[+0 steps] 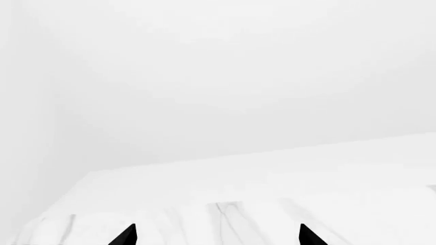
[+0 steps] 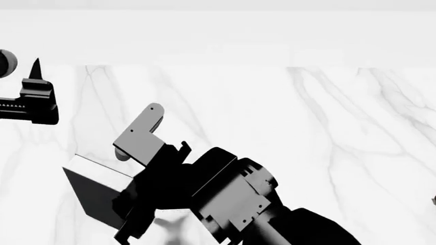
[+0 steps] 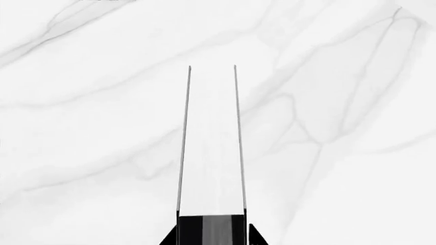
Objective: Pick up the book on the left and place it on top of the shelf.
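While the right tool (image 2: 129, 204) is clenched on the book (image 2: 95, 191) above the counter's (image 2: 307, 127) near-left part, the book looks rigid, slick-covered; the left tool (image 1: 216, 236) is released.

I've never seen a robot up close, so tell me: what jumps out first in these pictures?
The bulky black right arm fills the lower middle of the head view. Its right gripper is clamped on a dark book with white page edges, held tilted. Around them is only the white, grey-veined marble table, with the left gripper open at the far left.
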Controlling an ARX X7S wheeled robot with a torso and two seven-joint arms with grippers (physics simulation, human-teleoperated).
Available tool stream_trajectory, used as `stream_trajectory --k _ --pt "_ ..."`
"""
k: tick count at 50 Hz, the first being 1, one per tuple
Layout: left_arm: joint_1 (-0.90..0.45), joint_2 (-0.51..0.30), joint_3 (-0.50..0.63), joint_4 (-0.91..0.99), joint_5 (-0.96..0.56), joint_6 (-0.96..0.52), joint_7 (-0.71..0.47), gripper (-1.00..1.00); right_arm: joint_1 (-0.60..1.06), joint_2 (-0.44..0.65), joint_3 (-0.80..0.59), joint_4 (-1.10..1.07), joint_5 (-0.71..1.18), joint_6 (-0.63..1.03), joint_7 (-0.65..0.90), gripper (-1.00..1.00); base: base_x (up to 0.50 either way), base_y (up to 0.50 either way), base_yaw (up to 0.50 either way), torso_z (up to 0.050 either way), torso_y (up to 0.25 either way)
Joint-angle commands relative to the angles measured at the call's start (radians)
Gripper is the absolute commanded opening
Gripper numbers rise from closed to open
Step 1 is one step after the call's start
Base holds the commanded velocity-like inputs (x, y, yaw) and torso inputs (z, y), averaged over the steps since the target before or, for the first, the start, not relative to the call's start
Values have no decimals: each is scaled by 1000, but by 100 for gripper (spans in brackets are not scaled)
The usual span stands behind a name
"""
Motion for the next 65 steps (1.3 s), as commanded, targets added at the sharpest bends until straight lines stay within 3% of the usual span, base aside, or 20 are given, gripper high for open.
stream_trajectory --k 1,6,30,34,37,38,41,48,55,65 --pt "1 -2 -3 -5 -4 6 -1 100 9 1 -44 1 40 -26 5 -100 0 0 0 0 0" --pt "-5 1 -14 -9 -18 -11 7 100 10 1 -47 -1 42 -27 8 -100 0 0 0 0 0" --pt "-10 1 -24 2 -35 -27 3 100 38 67 -50 -155 57 31 84 -100 1 0 0 0 250" --pt "-9 1 -31 3 -38 -30 0 100 101 150 -37 -317 79 104 194 -100 0 0 0 0 22" --pt "-9 0 -28 2 -36 -24 -2 100 175 203 -75 -424 3 174 396 -100 0 0 0 0 0" --pt "-11 1 -26 0 -35 -23 -3 100 224 211 -203 -484 -147 230 546 -100 0 0 0 0 0" --pt "-12 2 -19 0 -32 -19 -7 100 302 228 -264 -520 -277 342 724 -100 0 0 0 0 0" --pt "-12 -1 -16 0 -33 -18 -9 100 383 232 -370 -529 -401 491 849 -100 0 0 0 0 0" --pt "-10 -4 -13 -2 -32 -13 -12 100 390 203 -451 -346 -498 528 882 -100 0 0 0 0 0" --pt "-10 -5 -16 -7 -35 -11 -15 100 328 51 -472 361 -565 378 746 -100 0 0 0 0 2"
